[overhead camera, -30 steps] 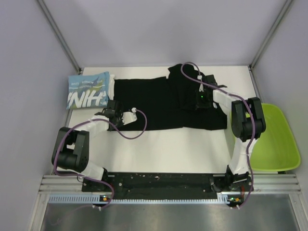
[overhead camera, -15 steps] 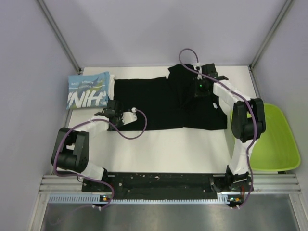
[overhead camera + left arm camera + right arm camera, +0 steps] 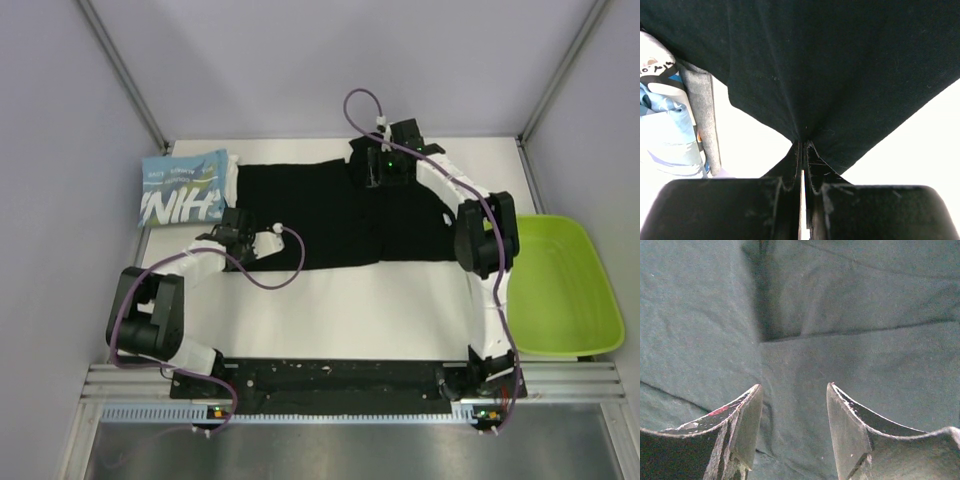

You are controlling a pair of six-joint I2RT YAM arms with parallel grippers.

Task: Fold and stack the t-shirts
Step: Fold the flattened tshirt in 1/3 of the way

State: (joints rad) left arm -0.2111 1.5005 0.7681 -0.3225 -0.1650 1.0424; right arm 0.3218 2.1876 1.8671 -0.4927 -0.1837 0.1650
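Note:
The black t-shirt [image 3: 330, 215] lies spread across the back middle of the white table. My left gripper [image 3: 232, 226] is shut on its near left corner; in the left wrist view the black cloth [image 3: 830, 75] is pinched between the closed fingers [image 3: 804, 150]. My right gripper [image 3: 372, 172] is open over the shirt's far middle part, where a fold lies. In the right wrist view the fingers stand apart just above dark cloth [image 3: 800, 340] with nothing between them. The folded light blue t-shirt [image 3: 182, 187] with white lettering lies at the back left, also in the left wrist view [image 3: 665, 125].
A lime-green tray [image 3: 555, 290] sits off the table's right edge. Metal frame posts rise at both back corners. Purple cables loop from both wrists. The arm bases stand on the black rail [image 3: 330, 378] at the near edge.
My right gripper has swept left and farther back across the black shirt, and the shirt's right part still lies spread out to the right. My left gripper has stayed in place.

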